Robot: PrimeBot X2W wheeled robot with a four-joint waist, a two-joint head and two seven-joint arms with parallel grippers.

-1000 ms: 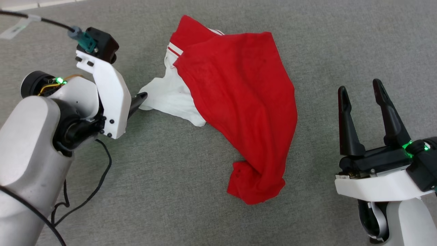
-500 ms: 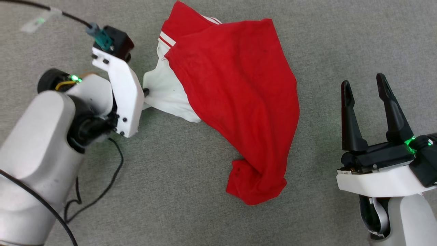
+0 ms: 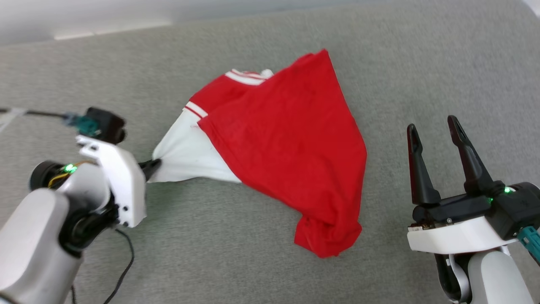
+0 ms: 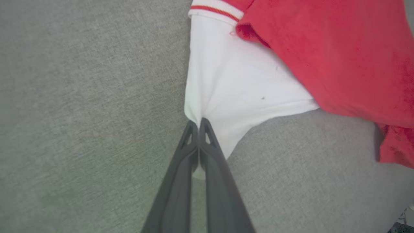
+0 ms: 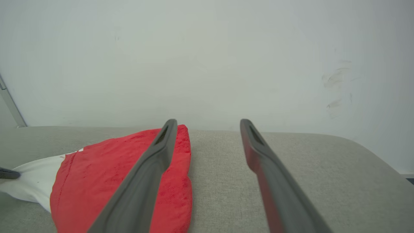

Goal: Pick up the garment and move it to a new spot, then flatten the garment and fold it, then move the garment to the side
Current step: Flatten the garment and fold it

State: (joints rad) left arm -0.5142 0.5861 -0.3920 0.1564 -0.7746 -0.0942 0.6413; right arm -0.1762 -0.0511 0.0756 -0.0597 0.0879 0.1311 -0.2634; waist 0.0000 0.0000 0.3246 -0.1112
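The jersey (image 3: 291, 139) lies crumpled mid-way across the table (image 3: 202, 253), red side up. The left hand (image 4: 198, 124) is clenched on its white sleeve (image 4: 239, 90), with the fabric pulled taut. The right hand (image 3: 432, 122) is released and empty, apart from the jersey, toward the right edge.

Head camera looks down on the garment (image 3: 287, 143); left wrist camera sits close above it; right wrist camera, low, faces a wall (image 5: 207, 58), catching its edge.

The red jersey (image 3: 291, 143) lay rumpled across the middle of the grey fabric surface (image 3: 211, 253). Its white sleeve panel (image 4: 239, 87) was stretched taut to a point, and its red lower end was bunched.
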